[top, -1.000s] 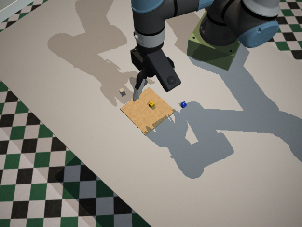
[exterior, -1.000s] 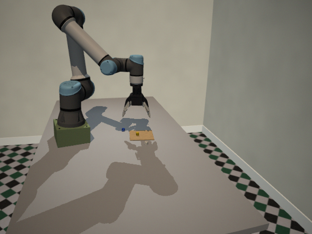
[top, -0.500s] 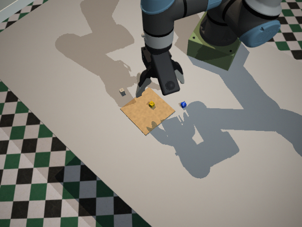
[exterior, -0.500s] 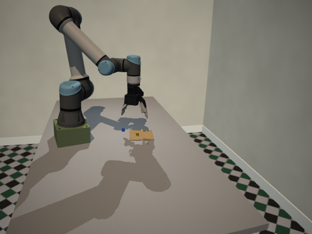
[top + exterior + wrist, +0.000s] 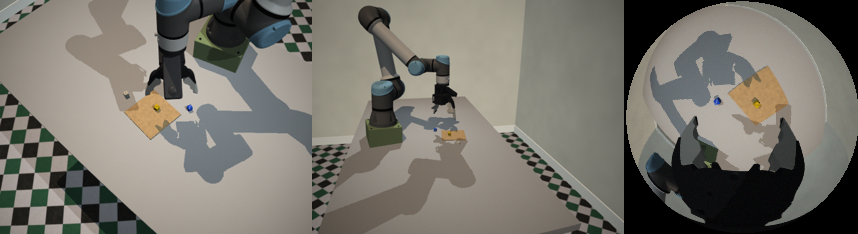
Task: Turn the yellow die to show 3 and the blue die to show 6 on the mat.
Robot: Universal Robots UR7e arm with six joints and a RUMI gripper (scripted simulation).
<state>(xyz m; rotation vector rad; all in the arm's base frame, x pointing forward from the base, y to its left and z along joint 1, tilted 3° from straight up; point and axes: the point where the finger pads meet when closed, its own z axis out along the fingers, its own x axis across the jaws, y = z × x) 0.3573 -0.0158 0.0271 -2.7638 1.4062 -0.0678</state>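
Observation:
The yellow die (image 5: 156,107) sits flat on the tan mat (image 5: 152,116), near its far side. The blue die (image 5: 189,108) sits on the table just off the mat's right corner. The white die (image 5: 126,94) sits on the table off the mat's left corner. My gripper (image 5: 171,86) hangs open and empty well above the table, over the mat's far corner. In the wrist view the blue die (image 5: 717,101) and the yellow die (image 5: 756,104) on the mat (image 5: 759,95) lie ahead of the open fingers. The white die is hidden there.
The arm's green base block (image 5: 219,51) stands on the table at the back right. Dark shadows of the arm fall across the table. A checkered floor lies beyond the table edges.

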